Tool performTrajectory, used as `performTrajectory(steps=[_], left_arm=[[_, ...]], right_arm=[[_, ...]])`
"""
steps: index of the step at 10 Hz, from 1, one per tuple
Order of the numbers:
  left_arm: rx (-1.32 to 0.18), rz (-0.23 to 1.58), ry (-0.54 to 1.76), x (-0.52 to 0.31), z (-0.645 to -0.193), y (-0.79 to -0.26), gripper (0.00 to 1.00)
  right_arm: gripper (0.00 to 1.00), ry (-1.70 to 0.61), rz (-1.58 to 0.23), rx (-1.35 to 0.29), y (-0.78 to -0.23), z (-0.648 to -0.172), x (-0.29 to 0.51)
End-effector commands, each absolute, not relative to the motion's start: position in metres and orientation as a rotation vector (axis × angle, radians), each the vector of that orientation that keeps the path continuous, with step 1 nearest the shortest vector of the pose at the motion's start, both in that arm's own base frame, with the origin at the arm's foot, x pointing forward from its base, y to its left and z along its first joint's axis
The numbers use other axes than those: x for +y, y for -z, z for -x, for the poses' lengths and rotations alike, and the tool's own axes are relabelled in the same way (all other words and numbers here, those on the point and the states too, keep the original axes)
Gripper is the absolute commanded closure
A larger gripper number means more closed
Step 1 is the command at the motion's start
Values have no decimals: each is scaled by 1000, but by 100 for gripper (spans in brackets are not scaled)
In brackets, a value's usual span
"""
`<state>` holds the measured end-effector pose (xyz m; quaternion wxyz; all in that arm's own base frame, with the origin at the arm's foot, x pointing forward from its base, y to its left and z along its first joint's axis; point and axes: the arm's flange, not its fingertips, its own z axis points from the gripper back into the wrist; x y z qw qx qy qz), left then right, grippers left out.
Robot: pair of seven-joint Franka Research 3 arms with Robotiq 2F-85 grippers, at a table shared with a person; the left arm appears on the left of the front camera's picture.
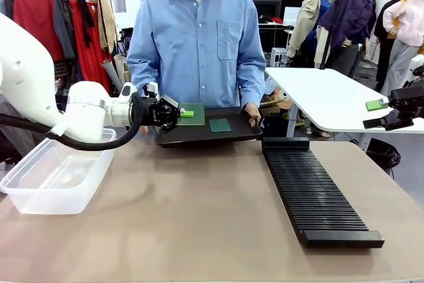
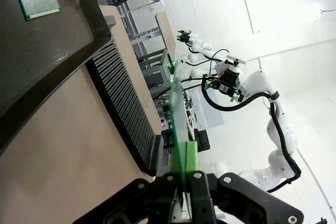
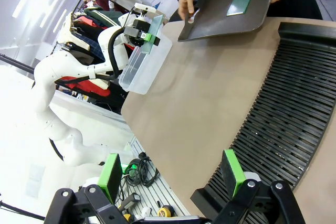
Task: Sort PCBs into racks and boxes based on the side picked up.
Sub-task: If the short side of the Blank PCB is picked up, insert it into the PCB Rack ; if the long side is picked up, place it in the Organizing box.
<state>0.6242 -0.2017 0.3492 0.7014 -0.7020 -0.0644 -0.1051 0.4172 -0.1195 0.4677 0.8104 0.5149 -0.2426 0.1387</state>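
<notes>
My left gripper (image 1: 177, 113) is shut on a dark green PCB (image 1: 193, 114), held just above the left end of the black tray (image 1: 199, 135) that a person holds at the far edge. In the left wrist view this PCB (image 2: 177, 124) stands edge-on between the closed fingers of the left gripper (image 2: 185, 176). A second PCB (image 1: 219, 124) lies flat on the tray. The long black slotted rack (image 1: 317, 190) lies at the right, the clear box (image 1: 56, 173) at the left. My right gripper (image 3: 172, 174) is open and holds nothing, hovering to the right of the rack.
The person's hands (image 3: 185, 4) grip both ends of the tray (image 3: 210, 19). A white side table (image 1: 324, 97) stands at the back right, near my right gripper (image 1: 383, 112). Bare brown tabletop (image 1: 199, 210) lies between box and rack.
</notes>
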Motion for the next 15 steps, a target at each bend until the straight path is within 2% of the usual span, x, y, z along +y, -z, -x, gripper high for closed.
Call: performTrajectory(steps=[1,10,15], left_arm=[[-151,1567,242,-203,-624,-351,100],[-143,1563,234,-202,-624,-349,100],[-81,1425,157,-139,-605,-386,100]], right_arm=[[0,-292,-1105,-517,-469,-417,-119],[0,-292,-1105,-517,-469,-417,-119],[0,-292,-1105,-517,-469,-417,-119]])
